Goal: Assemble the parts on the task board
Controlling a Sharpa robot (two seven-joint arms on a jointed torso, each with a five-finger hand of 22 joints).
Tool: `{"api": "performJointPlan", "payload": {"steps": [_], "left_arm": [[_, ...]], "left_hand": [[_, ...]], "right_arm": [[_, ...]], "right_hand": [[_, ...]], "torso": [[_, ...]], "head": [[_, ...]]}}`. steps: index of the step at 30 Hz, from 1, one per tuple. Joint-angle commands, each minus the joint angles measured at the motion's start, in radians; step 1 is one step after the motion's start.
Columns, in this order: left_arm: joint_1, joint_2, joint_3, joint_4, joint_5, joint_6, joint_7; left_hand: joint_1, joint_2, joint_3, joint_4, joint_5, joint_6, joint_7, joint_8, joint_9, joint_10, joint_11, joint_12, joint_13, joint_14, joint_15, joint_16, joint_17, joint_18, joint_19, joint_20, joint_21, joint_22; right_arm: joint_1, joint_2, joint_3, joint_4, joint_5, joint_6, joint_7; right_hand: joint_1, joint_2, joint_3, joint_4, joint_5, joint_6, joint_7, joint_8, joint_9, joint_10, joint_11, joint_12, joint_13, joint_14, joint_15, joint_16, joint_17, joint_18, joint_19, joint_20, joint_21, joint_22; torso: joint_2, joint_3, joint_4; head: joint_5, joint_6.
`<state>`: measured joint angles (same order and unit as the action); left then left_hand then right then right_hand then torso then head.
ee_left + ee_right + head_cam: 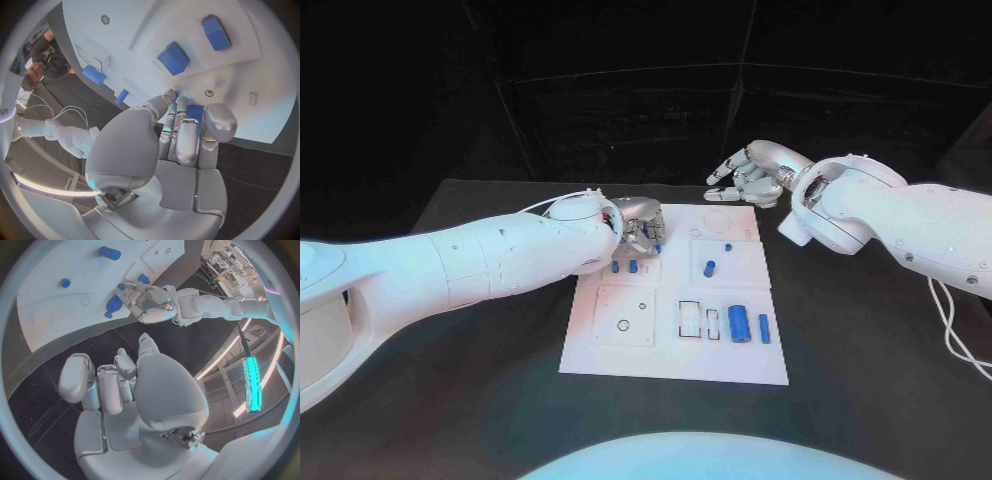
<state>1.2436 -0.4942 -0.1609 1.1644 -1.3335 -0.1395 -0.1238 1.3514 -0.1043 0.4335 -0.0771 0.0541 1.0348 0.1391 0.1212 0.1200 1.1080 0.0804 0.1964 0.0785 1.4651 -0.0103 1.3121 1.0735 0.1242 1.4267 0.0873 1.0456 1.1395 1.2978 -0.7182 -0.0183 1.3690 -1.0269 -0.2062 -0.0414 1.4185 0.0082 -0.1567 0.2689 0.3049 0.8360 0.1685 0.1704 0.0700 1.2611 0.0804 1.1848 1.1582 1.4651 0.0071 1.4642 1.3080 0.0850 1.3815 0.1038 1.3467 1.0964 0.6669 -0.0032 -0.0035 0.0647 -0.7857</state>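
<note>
The left hand (636, 226) is hovering over the board's (672, 365) far-left corner, fingers closing on a small blue part (195, 111) at its fingertips, while the right hand (754, 172) is idling empty, fingers apart, beyond the far edge

- The left hand (638, 226) covers the task board's (675, 365) upper left corner in the head view, so what lies beneath it cannot be told.
- A blue part (195, 112) sits between the left hand's fingers (218, 121), mostly hidden; its shape cannot be told.
- Outlines printed on the board are too small to read.
</note>
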Motion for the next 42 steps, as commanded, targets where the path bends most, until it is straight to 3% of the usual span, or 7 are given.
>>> {"api": "performJointPlan", "payload": {"steps": [1,14,27,29,34,40,42], "left_arm": [[-0.003,0.004,-0.002,0.0,-0.016,0.044,-0.007],[-0.003,0.008,-0.002,0.003,-0.018,0.053,0.0],[-0.004,-0.003,0.0,0.004,-0.017,-0.016,0.025],[-0.004,-0.006,0.005,0.009,-0.017,-0.025,0.03],[-0.004,-0.026,0.036,0.038,-0.015,-0.038,0.039],[-0.004,-0.026,0.036,0.038,-0.015,-0.038,0.039],[-0.004,-0.04,0.046,0.053,-0.007,-0.042,0.039]], "left_hand": [[-0.008,0.002,0.007,0.001,-0.004,0.009,-0.001,0.002,0.0,0.007,-0.001,-0.004,0.0,-0.001,0.003,-0.002,-0.001,-0.012,0.001,0.005,-0.003,0.0],[0.003,0.03,0.029,-0.002,-0.004,0.051,-0.013,0.009,0.001,0.05,-0.015,-0.013,-0.001,0.001,-0.009,0.003,-0.002,-0.013,0.007,-0.006,0.0,0.005],[0.018,0.042,0.05,-0.018,-0.004,0.068,-0.012,0.01,0.0,0.074,-0.018,-0.019,0.001,0.003,-0.012,0.008,0.0,-0.014,0.01,-0.01,0.001,0.007],[0.018,0.042,0.05,-0.019,-0.004,0.068,-0.011,0.01,0.0,0.074,-0.018,-0.02,0.001,0.004,-0.012,0.008,0.0,-0.014,0.01,-0.01,0.001,0.008],[0.018,0.041,0.051,-0.021,-0.004,0.068,-0.011,0.009,0.0,0.075,-0.017,-0.022,0.001,0.004,-0.012,0.009,0.0,-0.013,0.009,-0.01,-0.003,0.005],[0.018,0.041,0.051,-0.021,-0.004,0.068,-0.011,0.009,0.0,0.075,-0.017,-0.022,0.001,0.004,-0.012,0.009,0.0,-0.013,0.009,-0.01,-0.003,0.005],[0.015,0.039,0.052,-0.021,-0.004,0.07,-0.01,0.009,-0.001,0.077,-0.017,-0.023,0.001,0.005,-0.012,0.01,0.001,-0.013,0.01,-0.01,-0.002,0.006]], "right_arm": [[0.002,0.001,0.001,0.001,-0.003,-0.003,0.007],[0.002,0.002,0.001,0.0,-0.003,-0.002,0.008],[0.002,0.003,0.001,-0.001,-0.003,-0.002,0.009],[0.002,0.003,0.001,-0.001,-0.003,-0.002,0.009],[0.002,0.003,0.001,-0.003,-0.003,-0.002,0.01],[0.002,0.003,0.001,-0.003,-0.003,-0.002,0.01],[0.001,0.002,0.001,-0.003,-0.003,-0.002,0.01]], "right_hand": [[-0.002,0.009,-0.008,0.0,0.005,-0.004,0.0,0.006,-0.001,-0.004,-0.001,-0.001,0.001,0.07,-0.008,-0.004,0.114,0.004,-0.005,-0.002,-0.005,0.001],[-0.002,0.01,-0.008,0.0,0.005,-0.004,0.0,0.006,-0.001,-0.003,-0.001,0.001,0.002,0.07,-0.008,-0.005,0.113,0.004,-0.004,-0.002,-0.005,0.001],[-0.002,0.01,-0.009,0.001,0.005,-0.003,0.0,0.007,-0.001,-0.002,-0.001,0.002,0.004,0.07,-0.008,-0.004,0.114,0.004,-0.004,-0.002,-0.005,0.002],[-0.002,0.01,-0.009,0.001,0.005,-0.003,0.0,0.007,-0.001,-0.002,-0.001,0.002,0.004,0.07,-0.008,-0.004,0.114,0.004,-0.004,-0.002,-0.005,0.002],[-0.002,0.01,-0.009,0.001,0.005,-0.003,0.0,0.007,-0.001,-0.002,-0.001,0.002,0.004,0.07,-0.008,-0.004,0.114,0.004,-0.004,-0.002,-0.005,0.002],[-0.002,0.01,-0.009,0.001,0.005,-0.003,0.0,0.007,-0.001,-0.002,-0.001,0.002,0.004,0.07,-0.008,-0.004,0.114,0.004,-0.004,-0.002,-0.005,0.002],[-0.002,0.01,-0.009,0.001,0.005,-0.003,0.0,0.007,-0.001,-0.002,-0.001,0.002,0.004,0.07,-0.008,-0.004,0.114,0.004,-0.004,-0.002,-0.005,0.002]], "torso": [[0.0,0.0001,0.0],[0.0,0.0002,0.001],[0.0,-0.0005,-0.0001],[0.0,-0.0007,0.0002],[-0.001,-0.0013,0.0014],[-0.001,-0.0013,0.0014],[-0.001,-0.0003,0.0038]], "head": [[0.0,0.0],[0.003,-0.002],[-0.003,0.0],[-0.005,0.0],[-0.006,0.0],[-0.006,0.0],[-0.005,0.001]]}}
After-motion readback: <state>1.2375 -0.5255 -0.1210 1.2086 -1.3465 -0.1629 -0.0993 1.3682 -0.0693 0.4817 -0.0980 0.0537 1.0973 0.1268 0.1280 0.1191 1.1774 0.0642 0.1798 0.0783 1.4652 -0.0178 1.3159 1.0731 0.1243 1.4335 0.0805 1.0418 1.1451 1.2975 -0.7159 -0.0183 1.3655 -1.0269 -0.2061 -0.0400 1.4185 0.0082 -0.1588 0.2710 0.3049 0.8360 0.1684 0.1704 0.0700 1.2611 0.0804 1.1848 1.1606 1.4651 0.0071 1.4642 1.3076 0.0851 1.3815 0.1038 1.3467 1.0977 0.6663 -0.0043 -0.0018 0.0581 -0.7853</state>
